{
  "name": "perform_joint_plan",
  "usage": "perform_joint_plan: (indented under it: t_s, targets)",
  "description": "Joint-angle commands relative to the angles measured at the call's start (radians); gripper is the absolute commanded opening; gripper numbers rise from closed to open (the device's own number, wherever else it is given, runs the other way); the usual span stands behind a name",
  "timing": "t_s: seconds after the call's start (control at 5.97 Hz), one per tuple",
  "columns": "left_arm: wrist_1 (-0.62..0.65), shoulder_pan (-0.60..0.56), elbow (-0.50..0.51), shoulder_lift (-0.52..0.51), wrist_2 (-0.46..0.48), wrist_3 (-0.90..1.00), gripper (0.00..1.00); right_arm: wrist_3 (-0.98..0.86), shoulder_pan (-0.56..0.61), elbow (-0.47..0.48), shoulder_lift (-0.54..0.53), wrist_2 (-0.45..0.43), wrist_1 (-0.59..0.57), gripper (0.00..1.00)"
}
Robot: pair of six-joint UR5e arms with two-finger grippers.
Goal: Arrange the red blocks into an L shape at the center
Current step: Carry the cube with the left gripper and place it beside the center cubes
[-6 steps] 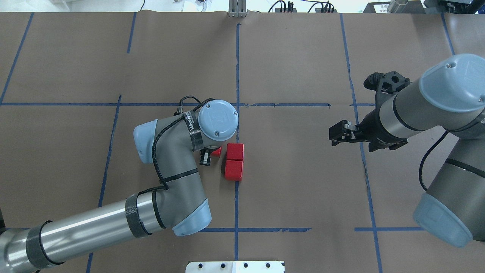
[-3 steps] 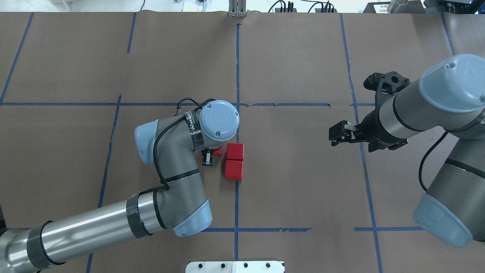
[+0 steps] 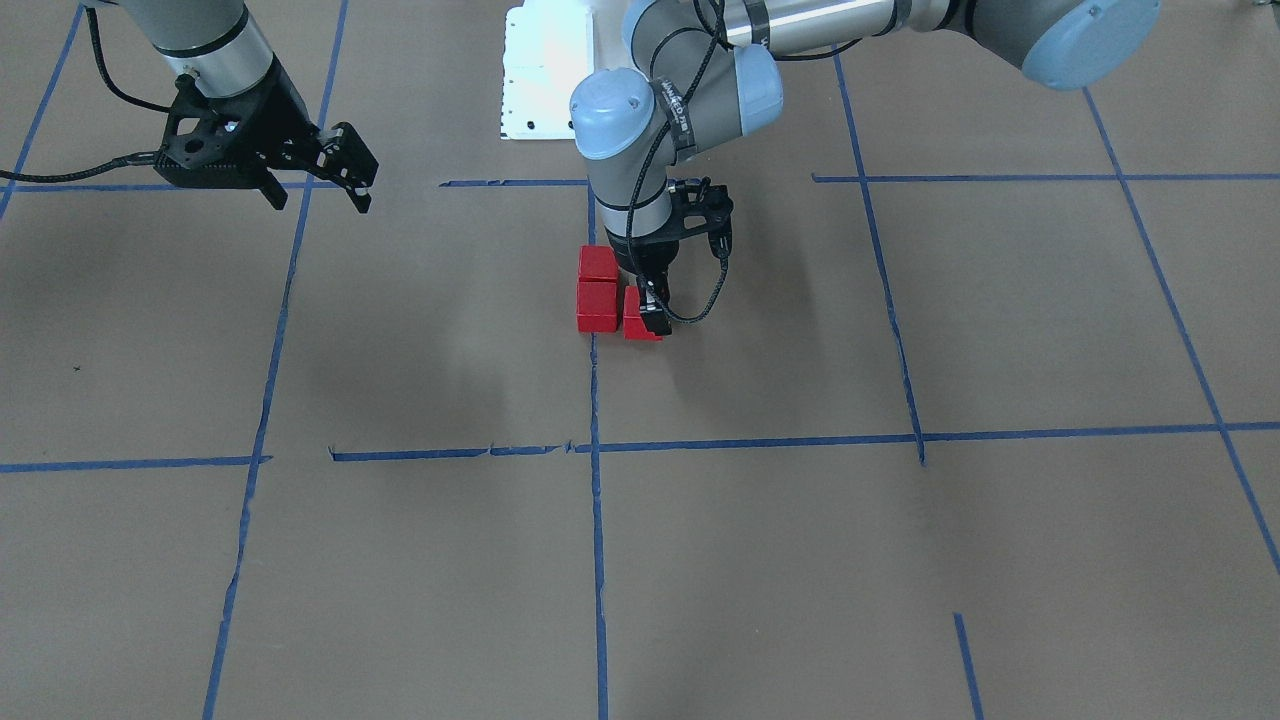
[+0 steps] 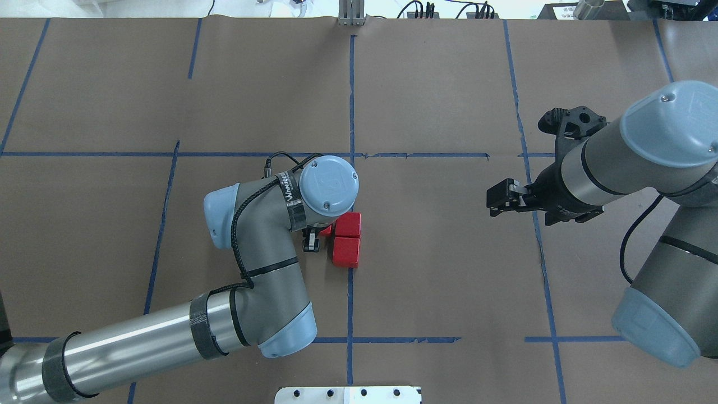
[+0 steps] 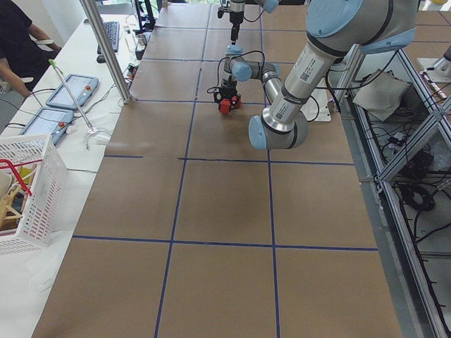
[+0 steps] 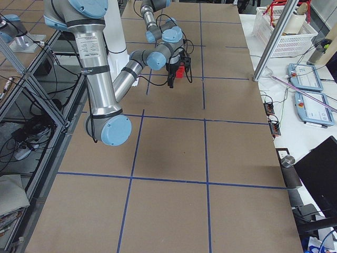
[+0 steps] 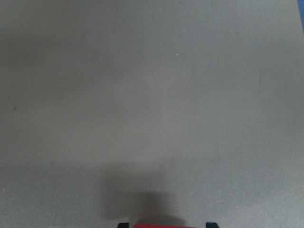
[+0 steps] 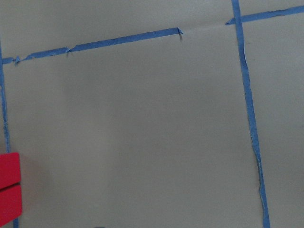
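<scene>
Two red blocks [image 4: 348, 224] [image 4: 345, 251] lie touching in a column on the vertical tape line of the center [image 4: 437, 252]. They also show as the stacked pair of red blocks [image 3: 598, 287] in the front-facing view. My left gripper [image 4: 314, 235] [image 3: 652, 312] is shut on the third red block [image 3: 638, 326], low at the paper and right beside the column's far block. In the left wrist view this block [image 7: 166, 225] sits between the fingertips. My right gripper [image 4: 493, 202] [image 3: 357, 180] hovers open and empty at the cell's right edge.
A white base plate [image 4: 348, 394] sits at the robot's edge of the table. In the exterior left view a white basket [image 5: 25, 190], tablets [image 5: 70, 91] and a person [image 5: 21, 42] are beside the table's far side.
My left arm has shifted right and slightly toward the robot with its block, closing the gap to the two-block column. The right arm has not moved.
</scene>
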Motion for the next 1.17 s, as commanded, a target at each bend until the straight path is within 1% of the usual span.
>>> perform_joint_plan:
  t_s: [0.0, 0.34, 0.67, 0.84, 1.01]
  targets:
    - [0.015, 0.004, 0.000, -0.003, 0.000, -0.002, 0.00, 0.002, 0.000, 0.002, 0.000, 0.003, 0.000, 1.00]
    - [0.015, 0.004, 0.000, -0.010, 0.000, -0.022, 0.03, 0.002, 0.000, 0.002, 0.000, 0.001, 0.000, 1.00]
    - [0.014, 0.004, 0.000, -0.019, 0.000, -0.021, 0.11, 0.002, 0.000, 0.002, 0.000, 0.001, 0.000, 1.00]
    - [0.014, 0.004, 0.000, -0.016, 0.001, -0.018, 0.83, 0.002, 0.000, 0.001, -0.002, 0.001, 0.000, 1.00]
    - [0.015, 0.004, 0.000, -0.010, 0.001, -0.012, 1.00, 0.002, 0.000, -0.001, -0.002, 0.000, -0.002, 1.00]
